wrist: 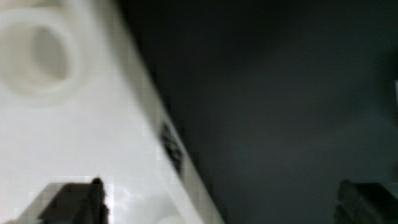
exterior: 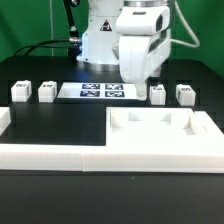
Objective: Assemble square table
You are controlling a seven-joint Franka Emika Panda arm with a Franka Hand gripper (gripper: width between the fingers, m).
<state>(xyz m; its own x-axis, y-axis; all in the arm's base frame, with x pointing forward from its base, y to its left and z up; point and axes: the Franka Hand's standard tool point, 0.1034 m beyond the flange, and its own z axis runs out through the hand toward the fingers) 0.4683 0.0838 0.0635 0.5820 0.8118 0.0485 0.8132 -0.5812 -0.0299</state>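
Gripper (exterior: pixel 140 84) is seen hanging above the marker board (exterior: pixel 98 91), over the board's end on the exterior view's right. Jaws are spread wide in the wrist view. One of the fingertips (wrist: pixel 71 203) is seen against white plastic, the other against the black table (exterior: pixel 60 125).

Tabletop (exterior: pixel 150 125) is laid flat on the camera side of the board, offset toward the exterior view's right, rim up. In the wrist view one round socket (wrist: pixel 36 55) is made out near the tabletop's edge, and a dark tag (wrist: pixel 173 145) on the edge itself; it is too blurred to read.

Two legs (exterior: pixel 47 92) are stood off the board's end on the exterior view's left, apart from each other. The other two legs (exterior: pixel 157 94) are stood off the opposite end, the nearer one just beside the gripper.

Border wall (exterior: pixel 50 155) is run across the scene, farther from the board than the tabletop and right against the tabletop's near side.
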